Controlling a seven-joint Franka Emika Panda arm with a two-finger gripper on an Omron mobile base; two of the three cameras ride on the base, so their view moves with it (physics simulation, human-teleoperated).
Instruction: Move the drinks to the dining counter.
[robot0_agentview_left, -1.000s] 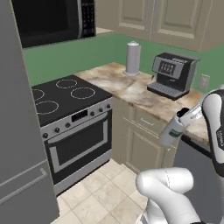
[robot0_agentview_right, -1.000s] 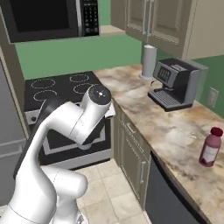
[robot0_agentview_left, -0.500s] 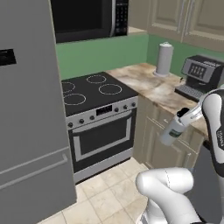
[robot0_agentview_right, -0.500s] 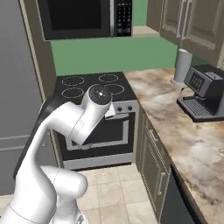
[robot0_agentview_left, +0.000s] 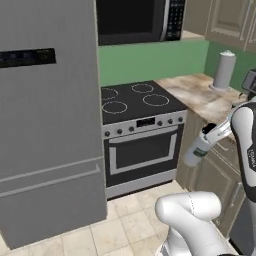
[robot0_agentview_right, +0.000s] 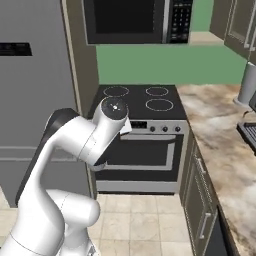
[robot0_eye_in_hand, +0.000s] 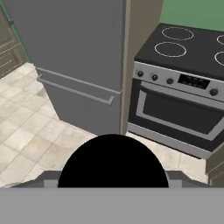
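The pale grey bottle (robot0_agentview_left: 199, 148) w/ black cap hangs tilted in the claw (robot0_agentview_left: 214, 134), in the air just in front of the counter (robot0_agentview_left: 200, 97) edge, to the right of the stove (robot0_agentview_left: 137, 131). In the hand view its black cap (robot0_eye_in_hand: 113, 161) fills the spot btwn the claw tips, so the claw is closed on the bottle. Fridge (robot0_agentview_left: 47, 115) stands left of the stove, microwave (robot0_agentview_left: 135, 20) above it, a white canister (robot0_agentview_left: 223, 70) on the counter to its right.

Black bottle cap (robot0_eye_in_hand: 113, 159) sits right up front, low in view. Beyond it there's the stove (robot0_eye_in_hand: 183, 83), with the grey fridge (robot0_eye_in_hand: 74, 57) just left of the stove, over tiled floor (robot0_eye_in_hand: 30, 140).
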